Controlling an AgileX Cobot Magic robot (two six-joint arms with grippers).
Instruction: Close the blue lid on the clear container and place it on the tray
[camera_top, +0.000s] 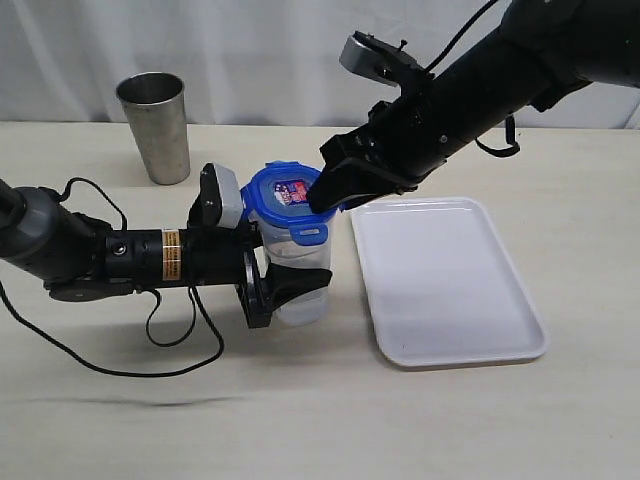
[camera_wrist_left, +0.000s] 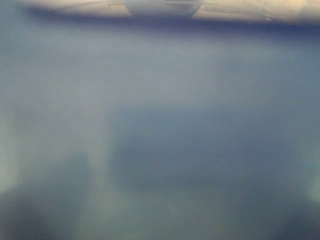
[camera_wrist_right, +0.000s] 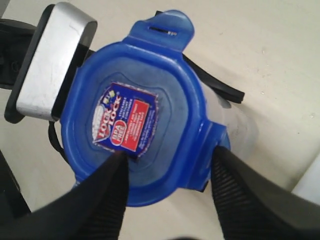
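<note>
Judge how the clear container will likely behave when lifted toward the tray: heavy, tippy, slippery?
Probably light: the clear container looks empty through its translucent wall. Likely tippy if pushed near the blue lid, being tall and narrow. Its smooth plastic may slip, though the left gripper clamps it low down.

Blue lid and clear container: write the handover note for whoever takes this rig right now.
Left end effector: shut on the clear container, holding it upright on the table beside the tray.
Right end effector: open, fingers straddling the blue lid from above; whether they touch it cannot be told.
Done: the lid sits on the container.
Left: at least two locking tabs stick out, apparently unlatched. Press them down, then move the container onto the tray.
</note>
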